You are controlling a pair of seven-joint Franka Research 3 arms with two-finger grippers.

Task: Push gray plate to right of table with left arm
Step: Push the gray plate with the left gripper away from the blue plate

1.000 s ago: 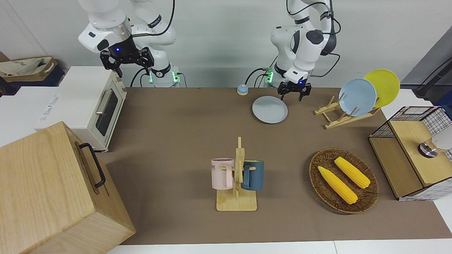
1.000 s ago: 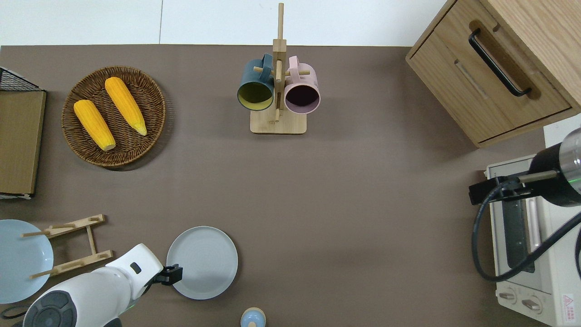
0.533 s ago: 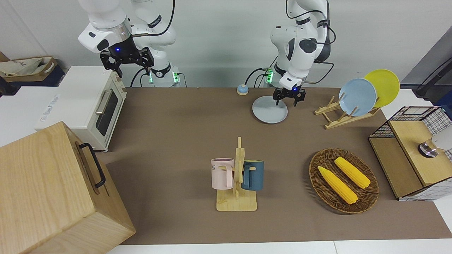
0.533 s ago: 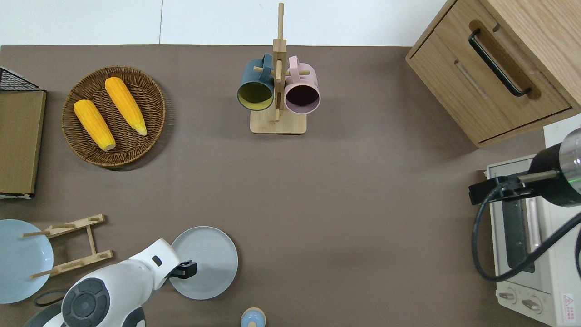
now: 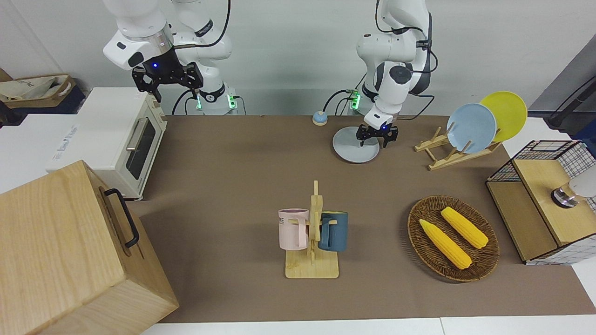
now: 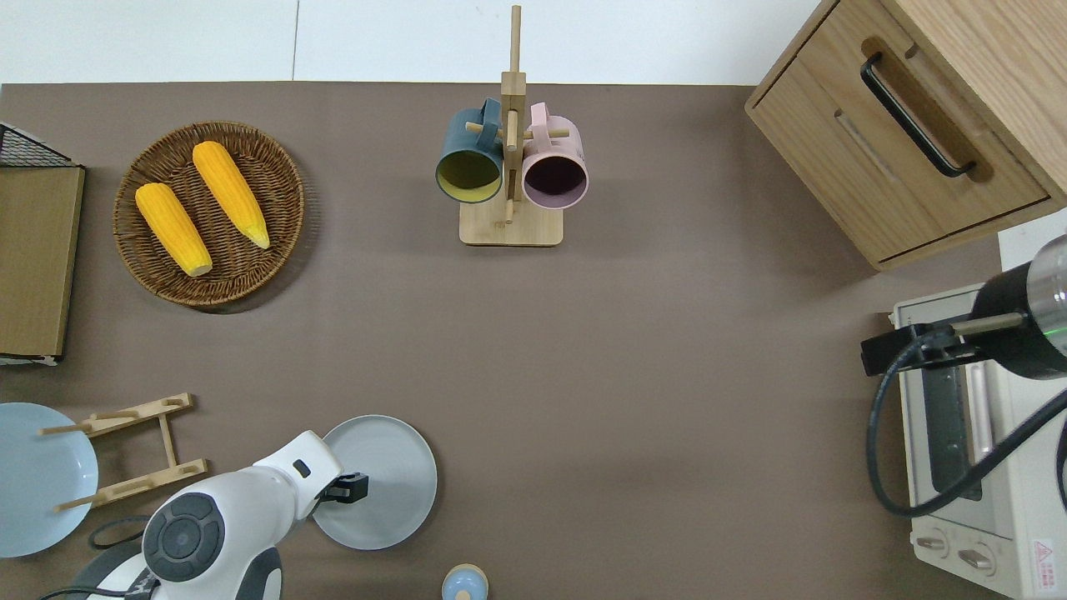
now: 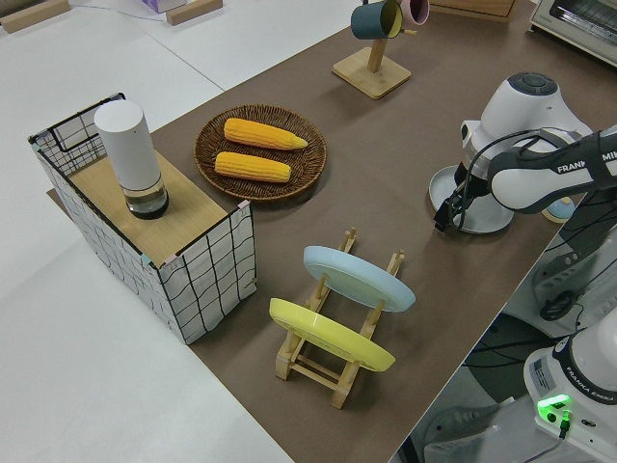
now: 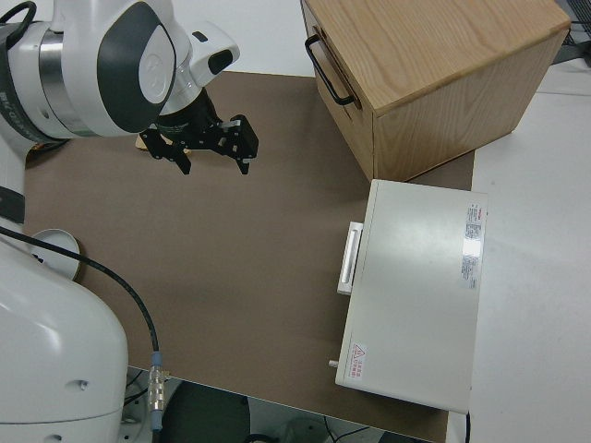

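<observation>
Round pale gray plate [image 6: 392,483] lies flat on brown bench [image 6: 633,392] near the robots; left hand [image 5: 376,137], fingers spread, sits over its rim, starting to close for the push toward the right arm's end.

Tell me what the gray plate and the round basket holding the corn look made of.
Gray plate: probably matte plastic or glazed ceramic; its surface is even and pale, without glare.
Basket: woven wicker or rattan, dark brown, with visible braided strands.
</observation>
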